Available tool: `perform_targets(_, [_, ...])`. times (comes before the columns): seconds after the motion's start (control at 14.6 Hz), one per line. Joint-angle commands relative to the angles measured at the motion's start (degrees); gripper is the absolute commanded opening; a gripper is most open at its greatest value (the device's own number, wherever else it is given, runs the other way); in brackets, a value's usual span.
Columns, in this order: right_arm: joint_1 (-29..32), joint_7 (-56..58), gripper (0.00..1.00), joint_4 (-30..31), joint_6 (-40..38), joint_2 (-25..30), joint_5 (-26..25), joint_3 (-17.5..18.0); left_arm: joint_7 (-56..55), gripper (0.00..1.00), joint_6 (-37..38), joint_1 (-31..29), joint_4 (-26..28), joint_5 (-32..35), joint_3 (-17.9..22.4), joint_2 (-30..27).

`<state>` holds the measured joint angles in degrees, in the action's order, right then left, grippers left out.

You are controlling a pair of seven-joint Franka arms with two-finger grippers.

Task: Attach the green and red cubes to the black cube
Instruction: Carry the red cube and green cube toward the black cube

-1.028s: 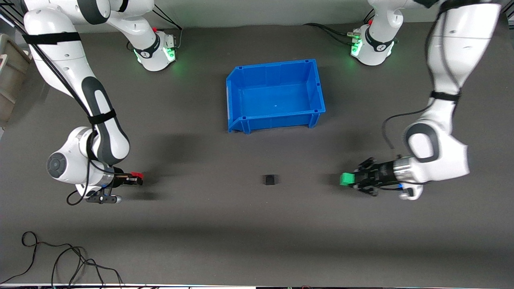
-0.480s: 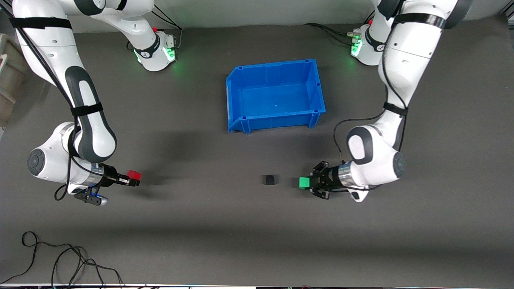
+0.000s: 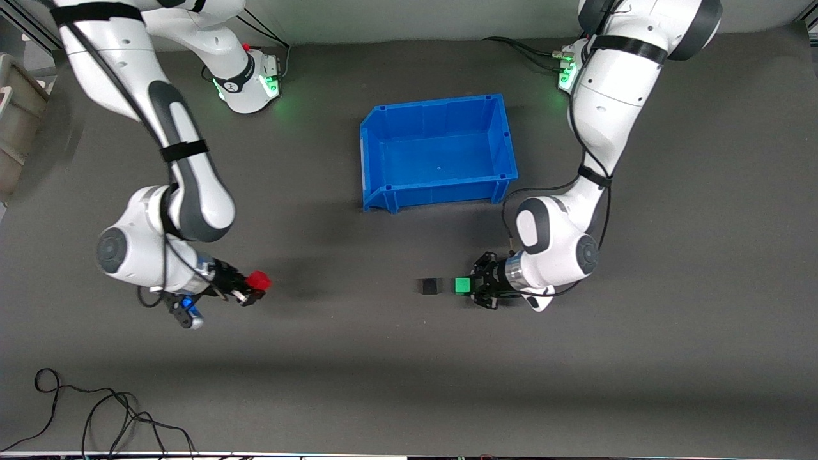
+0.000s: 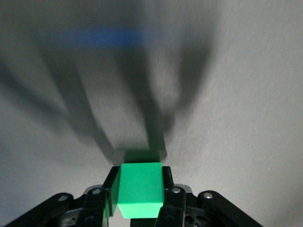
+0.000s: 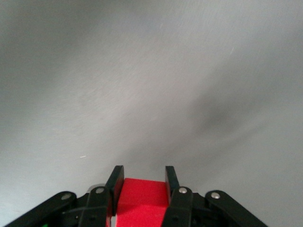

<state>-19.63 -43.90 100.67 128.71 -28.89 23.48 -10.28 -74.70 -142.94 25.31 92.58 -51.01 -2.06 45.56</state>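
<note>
The black cube (image 3: 429,286) sits on the grey mat, nearer the front camera than the blue bin. My left gripper (image 3: 470,285) is shut on the green cube (image 3: 463,284) and holds it low, close beside the black cube on the left arm's side, a small gap between them. In the left wrist view the green cube (image 4: 140,189) fills the gripper (image 4: 140,185). My right gripper (image 3: 254,287) is shut on the red cube (image 3: 259,280), over the mat toward the right arm's end, well apart from the black cube. The red cube (image 5: 141,201) shows in the right wrist view, in the gripper (image 5: 141,182).
The blue bin (image 3: 498,185) stands empty at mid-table, farther from the front camera than the cubes. Black cables (image 3: 96,409) lie near the front edge at the right arm's end. A beige box (image 3: 16,121) stands at that end's table edge.
My left gripper has carried the green cube steadily toward the black cube, now almost beside it. My right gripper has moved the red cube toward the black cube, after drawing back slightly.
</note>
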Motion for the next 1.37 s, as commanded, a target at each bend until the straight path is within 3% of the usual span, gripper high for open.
perform_targets(0.0, [-4.08, -15.11, 0.0, -4.68, -0.3, -2.48, 0.34, -0.62, -4.47, 0.26, -0.76, 2.38, -4.24, -0.23, 1.01, 2.77])
perform_targets(0.27, [-9.71, -34.54, 0.0, -11.09, -0.3, -6.96, 0.16, -0.71, -6.94, 0.26, -1.99, 3.7, -5.83, -0.05, 1.01, 3.75])
perform_targets(0.75, [-14.64, -56.18, 0.0, -21.99, -0.3, -15.92, -0.8, -0.53, -7.21, 0.28, -2.17, 6.51, -6.01, 0.3, 1.01, 3.66])
perform_targets(0.82, [-15.17, -59.25, 0.0, -23.75, -0.3, -17.59, -0.8, -0.62, -7.04, 0.39, -2.17, 6.77, -6.1, 0.3, 1.01, 3.66])
perform_targets(0.89, [-15.52, -61.72, 0.0, -24.99, -0.3, -19.0, -0.98, -0.62, -6.42, 0.88, -2.26, 6.77, -6.1, 0.48, 1.01, 3.57])
perform_targets(0.96, [-15.96, -64.01, 0.0, -26.13, -0.3, -20.58, -1.76, -0.62, -6.51, 1.0, -2.26, 6.86, -6.44, 0.48, 1.01, 3.57])
perform_targets(1.17, [-17.45, -67.1, 0.0, -28.78, -0.3, -24.63, -3.7, -0.62, -6.59, 1.0, -1.65, 5.9, -6.54, 2.84, 1.62, 2.7])
perform_targets(1.3, [-17.9, -68.15, 0.0, -28.78, -0.3, -25.68, -3.62, -0.53, -6.51, 1.0, 0.02, 1.45, -6.1, 5.82, 1.62, 1.21])
